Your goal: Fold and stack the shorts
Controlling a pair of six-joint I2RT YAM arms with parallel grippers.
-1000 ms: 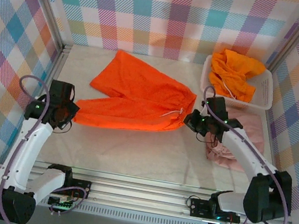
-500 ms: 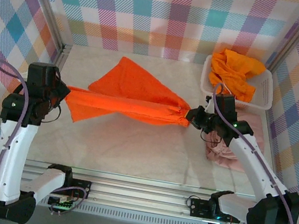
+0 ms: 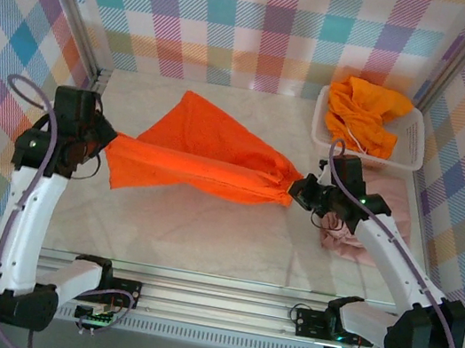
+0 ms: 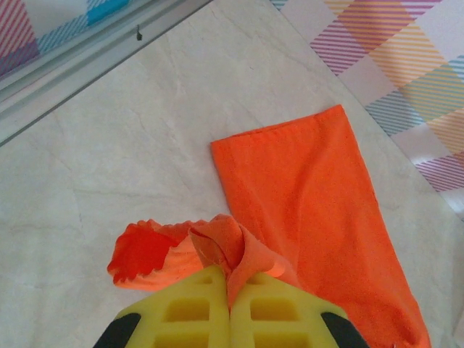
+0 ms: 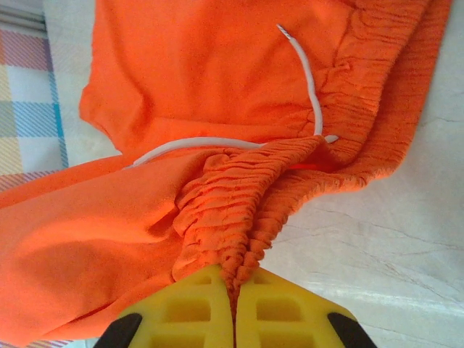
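Fold step in hand: left gripper point(image 3: 104, 144) clamped on a leg hem point(image 4: 156, 250), right gripper point(image 3: 299, 189) clamped on the waistband point(image 5: 239, 210), orange shorts point(image 3: 207, 165) stretched between them, probably need doubling over next.

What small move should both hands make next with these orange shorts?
Probably carry both hands toward the back wall, laying the held leg over the other. The left hand pinches a leg hem and the right hand the waistband of the orange shorts; the other leg trails on the table behind.

Top camera looks down from behind; 2 close wrist cameras share its orange shorts point(image 3: 198, 163).
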